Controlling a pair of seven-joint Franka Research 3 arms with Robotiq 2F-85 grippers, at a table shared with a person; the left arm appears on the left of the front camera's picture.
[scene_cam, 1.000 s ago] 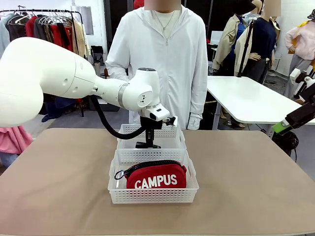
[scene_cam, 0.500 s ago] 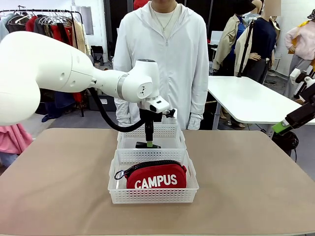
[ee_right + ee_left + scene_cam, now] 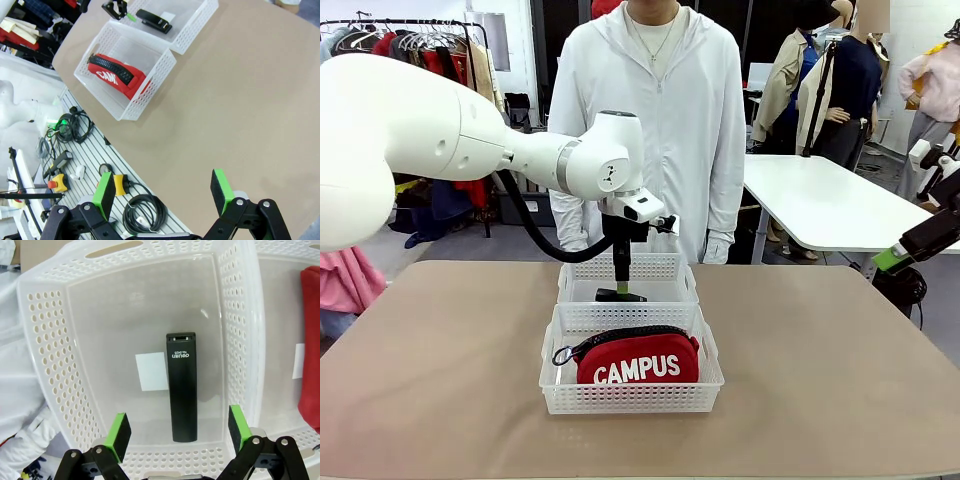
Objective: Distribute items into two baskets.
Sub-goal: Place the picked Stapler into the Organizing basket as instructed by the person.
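Black desk stapler (image 3: pixel 181 386) lies flat on clear floor of far white lattice plastic basket (image 3: pixel 50 365), untouched; left gripper (image 3: pixel 176 430) above it, jaws wide, empty. Retreat: lift straight up, clear of rim. Right gripper (image 3: pixel 164 192) also spread, empty. Count: 2 baskets, 1 stapler, 1 red zippered "CAMPUS" pouch (image 3: pixel 637 359) in near basket (image 3: pixel 632 398).

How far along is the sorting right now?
Done: the red CAMPUS pouch sits in the near basket, and the black stapler lies flat in the far basket. In hand: nothing; the left gripper hangs open above the stapler, the right gripper open over bare table. Left: only pulling the arm clear.
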